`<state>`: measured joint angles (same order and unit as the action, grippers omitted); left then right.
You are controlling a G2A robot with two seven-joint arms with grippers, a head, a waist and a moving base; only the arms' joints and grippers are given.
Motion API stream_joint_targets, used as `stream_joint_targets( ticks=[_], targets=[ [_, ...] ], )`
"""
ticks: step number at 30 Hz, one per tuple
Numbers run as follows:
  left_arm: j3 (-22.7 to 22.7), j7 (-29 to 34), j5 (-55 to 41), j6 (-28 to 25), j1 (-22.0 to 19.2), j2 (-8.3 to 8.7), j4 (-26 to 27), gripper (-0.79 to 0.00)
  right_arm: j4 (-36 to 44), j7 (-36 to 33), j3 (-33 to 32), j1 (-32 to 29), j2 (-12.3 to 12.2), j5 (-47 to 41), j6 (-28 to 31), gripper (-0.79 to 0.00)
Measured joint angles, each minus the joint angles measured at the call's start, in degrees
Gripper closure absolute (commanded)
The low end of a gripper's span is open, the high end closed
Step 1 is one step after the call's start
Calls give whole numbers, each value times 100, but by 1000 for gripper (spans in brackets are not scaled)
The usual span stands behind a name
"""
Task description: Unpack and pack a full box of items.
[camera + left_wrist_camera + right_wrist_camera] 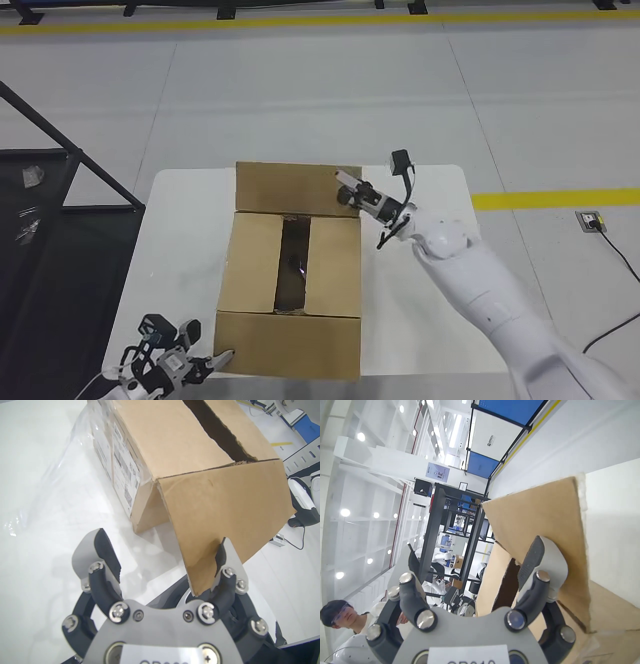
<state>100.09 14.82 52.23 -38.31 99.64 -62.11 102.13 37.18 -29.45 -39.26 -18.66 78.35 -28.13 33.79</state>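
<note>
The job is looking barely begun. The cardboard box [255, 270] is sitting in the middle of the desk [420, 300]. Its two end flaps are hanging folded outward. Its two long flaps [335, 265] are lying almost shut over the opening, leaving a dark slot [295, 262] between them.

The left tool [162, 536] is standing wide open, just in front of the near end flap [225, 507]. A lower corner of that flap is reaching in between the jaws and is touching one finger [226, 560]. The rest of the box is lying ahead of this tool. A sheet of clear plastic film [62, 475] is spreading over the desk off to one side.

The right tool [475, 545] is also gaping wide and holding nothing. The far end flap [545, 520] is rising right behind one of its fingers [540, 560]. I cannot tell whether that finger is pressing on the cardboard.

No items are lying out on the desk, so the unpacking itself is looking unstarted. By my reading, the long flaps are waiting to be spread first. After that, the whole load is waiting to come out and then go back in.
</note>
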Motion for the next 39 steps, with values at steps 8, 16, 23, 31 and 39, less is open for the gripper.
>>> stream_joint_targets(
  ticks=[8, 16, 23, 31, 39],
  targets=[
    [-83, 37, 3, 85, -34, 11, -8, -785, -999, 307, 154, 187, 406, 50, 99, -785],
    [-146, 47, -51, 119, -46, 23, -51, -785, -1487, 165, 74, 259, 631, -37, 408, -785],
    [80, -110, -643, -121, 54, 46, 37, -785, -978, -1306, -158, 310, 612, -459, 842, -785],
    [669, -393, -1737, -61, 188, 65, -39, -785, -208, -3343, 121, 305, 669, -291, -837, -785],
    [714, -349, -2090, -28, 239, 63, -107, -785, -380, -3351, 375, 228, 958, -287, -1402, -785]
  ],
)
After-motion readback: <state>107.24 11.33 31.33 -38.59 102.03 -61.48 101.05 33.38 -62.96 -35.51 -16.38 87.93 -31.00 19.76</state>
